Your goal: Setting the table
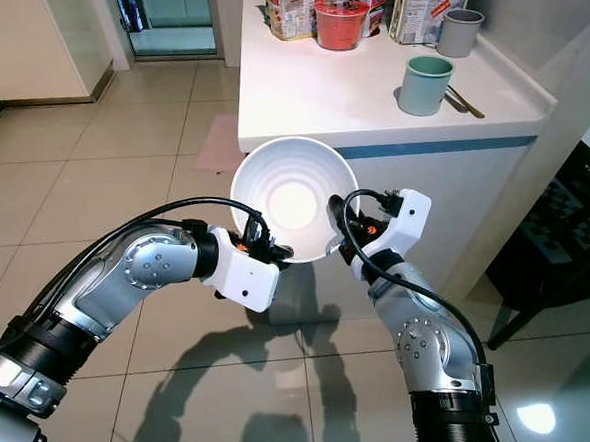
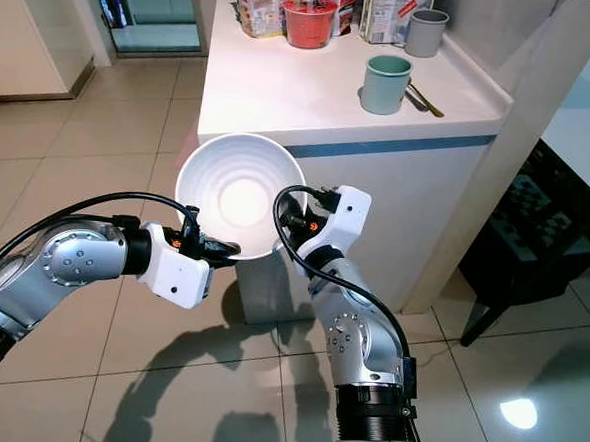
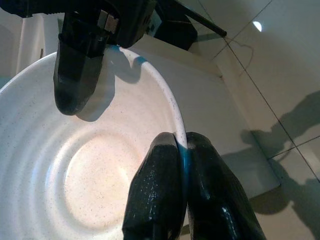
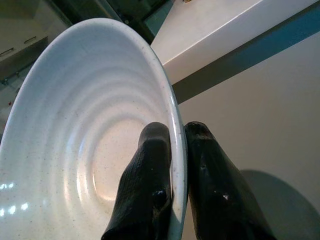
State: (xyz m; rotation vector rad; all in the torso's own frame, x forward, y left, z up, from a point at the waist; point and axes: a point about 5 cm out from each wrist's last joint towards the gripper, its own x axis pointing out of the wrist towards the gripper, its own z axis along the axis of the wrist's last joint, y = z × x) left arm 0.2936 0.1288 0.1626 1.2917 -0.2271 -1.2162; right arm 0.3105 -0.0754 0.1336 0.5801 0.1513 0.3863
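**Together, we hold the white bowl by its rim**

We carry the white bowl (image 1: 294,199) in the air just in front of the counter (image 1: 353,99), below its top edge and tilted open toward us. Our left gripper (image 1: 273,250) pinches the rim's lower edge, one finger inside (image 3: 157,192), one outside. Our right gripper (image 1: 337,229) clamps the rim on the side nearer the counter, its fingers (image 4: 145,185) straddling the wall likewise. A green cup (image 1: 425,85) stands on the counter.

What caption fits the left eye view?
Both pincers, left and right, grip a white bowl by its rim before the counter.
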